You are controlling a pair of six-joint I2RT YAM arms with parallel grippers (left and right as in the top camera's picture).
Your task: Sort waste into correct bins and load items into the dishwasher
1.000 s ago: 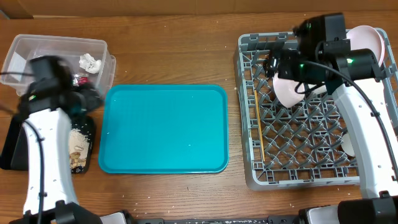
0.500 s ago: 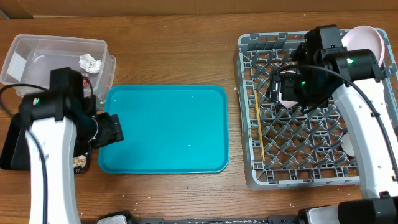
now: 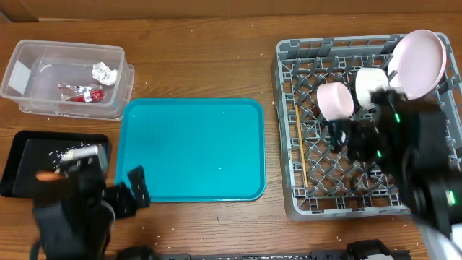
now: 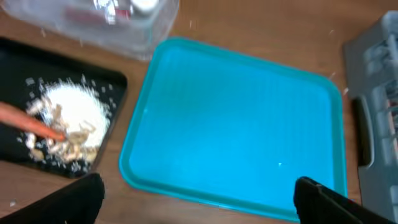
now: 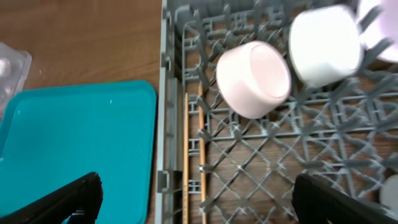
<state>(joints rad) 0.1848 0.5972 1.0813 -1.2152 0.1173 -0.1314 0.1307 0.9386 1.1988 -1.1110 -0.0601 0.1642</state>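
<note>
A brown wooden desk [image 3: 202, 61] fills the overhead view, its grain running left to right under soft, even light. Along the far edge runs a paler tan strip [image 3: 216, 6]; what it is cannot be told. A dark band [image 3: 253, 255] borders the near edge.

Scraps [image 4: 65, 124], carrot [image 4: 28, 121] in black tray [image 4: 37, 59]; wrapper [image 3: 79, 92], tissue [image 3: 103, 71] in clear tub [image 3: 29, 50]; dishes [image 3: 336, 100], chopsticks [image 3: 301, 148] in rack [image 3: 289, 72].

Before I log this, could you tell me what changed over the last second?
Both arms retreated to the near edge. The left gripper drew back from the clear tub, uncovering the wrapper; the right gripper, jaws open, drew away from the bowls in the rack. Teal tray, tub, chopsticks and plate stayed put.
</note>
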